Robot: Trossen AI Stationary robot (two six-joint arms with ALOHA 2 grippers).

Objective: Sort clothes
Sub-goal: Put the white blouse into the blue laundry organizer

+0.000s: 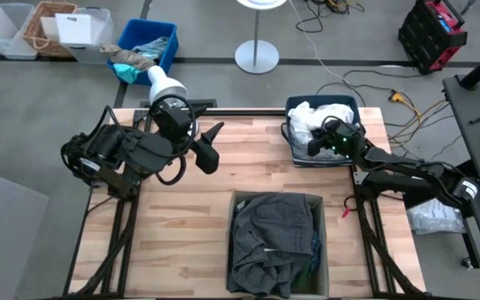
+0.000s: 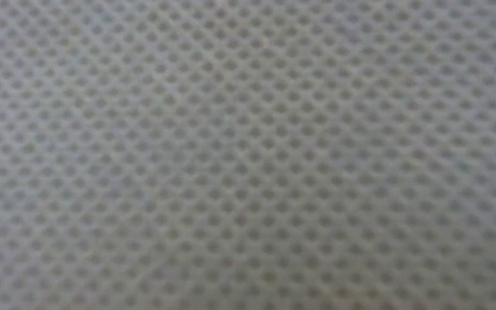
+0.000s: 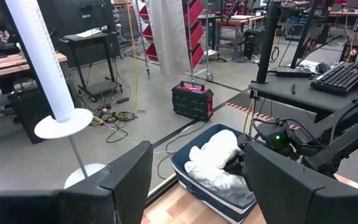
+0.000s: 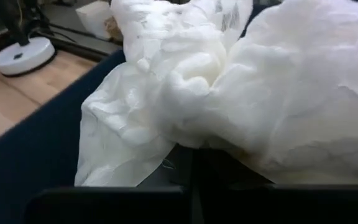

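Observation:
Several white garments point(image 1: 319, 117) lie heaped in a dark blue bin point(image 1: 294, 154) at the table's far right; they also show in the left wrist view point(image 3: 219, 162). A charcoal grey garment point(image 1: 269, 242) fills a box point(image 1: 238, 200) at the near middle, and a bit of darker cloth point(image 1: 315, 247) shows at the box's right wall. My right gripper point(image 1: 322, 140) is down in the blue bin, shut among the white garments point(image 4: 260, 81). My left gripper point(image 1: 210, 146) hangs open and empty above the table's far left part. My right gripper has its shut fingers point(image 4: 229, 171) under a fold of a white garment point(image 4: 185, 134), coming in from the bin's right side and slanting down. The folds hide the fingertips, so which part it has cannot be told. The garment lies on the heap in the bin.
A grey mesh surface point(image 2: 248, 155) fills the whole low view. On the floor beyond the far edge stand a blue bin with teal and tan rags point(image 1: 144, 46), clear bins point(image 1: 23, 29) and a white lamp base point(image 1: 257, 57). Bare wood point(image 1: 173, 233) lies left of the box.

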